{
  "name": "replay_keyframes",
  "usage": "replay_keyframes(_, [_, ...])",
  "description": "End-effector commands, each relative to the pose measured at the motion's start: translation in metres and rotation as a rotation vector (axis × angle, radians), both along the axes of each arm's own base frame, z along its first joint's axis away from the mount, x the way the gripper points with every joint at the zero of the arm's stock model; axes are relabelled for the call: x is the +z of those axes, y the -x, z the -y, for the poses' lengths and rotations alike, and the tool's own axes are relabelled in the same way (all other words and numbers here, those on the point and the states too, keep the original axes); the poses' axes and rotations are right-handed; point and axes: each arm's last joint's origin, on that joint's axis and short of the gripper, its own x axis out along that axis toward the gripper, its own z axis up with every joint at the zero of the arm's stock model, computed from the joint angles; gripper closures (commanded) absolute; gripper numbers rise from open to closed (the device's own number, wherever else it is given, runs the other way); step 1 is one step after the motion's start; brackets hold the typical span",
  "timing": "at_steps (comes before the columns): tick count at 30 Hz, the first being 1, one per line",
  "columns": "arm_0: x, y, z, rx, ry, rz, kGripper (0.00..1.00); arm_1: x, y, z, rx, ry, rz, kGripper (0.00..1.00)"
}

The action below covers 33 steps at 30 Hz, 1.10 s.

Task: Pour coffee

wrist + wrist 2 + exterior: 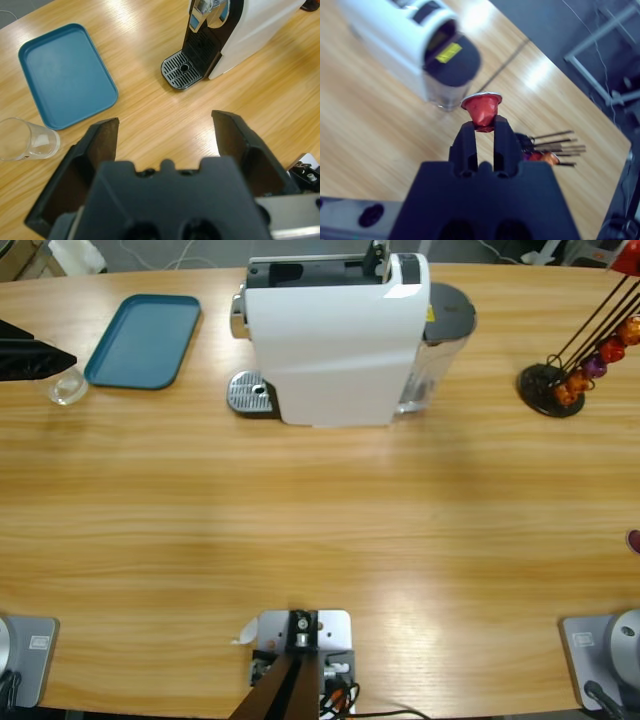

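One red capsule (482, 111) sits pinched at my right gripper (484, 126) tips to the right of the coffee machine (335, 335) at twelve o'clock (left gripper (165, 131) spread wide, empty), and I judge that shallow grip could let it slip.

Robot lab: long wooden table (320, 530) on dark floor, metal frame (605, 45) at 2 o'clock, loose cables.
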Motion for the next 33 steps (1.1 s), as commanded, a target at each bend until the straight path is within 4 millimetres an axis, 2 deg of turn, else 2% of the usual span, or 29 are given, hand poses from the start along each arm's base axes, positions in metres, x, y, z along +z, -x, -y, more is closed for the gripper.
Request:
replay_keyframes(1, [-0.009, 0.008, -0.005, -0.005, 0.009, -0.026, 0.202, 0.001, 0.021, -0.029, 0.301, 0.003, -0.011, 1.0])
replay_keyframes(5, [-0.01, 0.007, -0.004, -0.017, 0.016, -0.034, 0.202, 0.004, 0.01, -0.054, 0.425, -0.001, -0.023, 1.0])
replay_keyframes(13, [-0.009, 0.009, -0.005, -0.021, 0.016, -0.038, 0.205, 0.015, -0.032, -0.122, 0.592, 0.006, -0.028, 1.0])
replay_keyframes(16, [-0.01, 0.01, -0.005, -0.023, 0.017, -0.039, 0.207, 0.009, -0.046, -0.147, 0.636, 0.02, -0.045, 1.0])
replay_keyframes(20, [-0.01, 0.01, -0.005, -0.026, 0.019, -0.041, 0.211, 0.0, -0.064, -0.17, 0.662, 0.017, -0.063, 1.0])
replay_keyframes(28, [-0.012, 0.008, -0.003, -0.032, 0.022, -0.046, 0.211, -0.015, -0.088, -0.2, 0.699, 0.031, -0.069, 1.0])
replay_keyframes(33, [-0.012, 0.009, -0.003, -0.032, 0.022, -0.046, 0.211, -0.015, -0.099, -0.205, 0.696, 0.04, -0.049, 1.0])
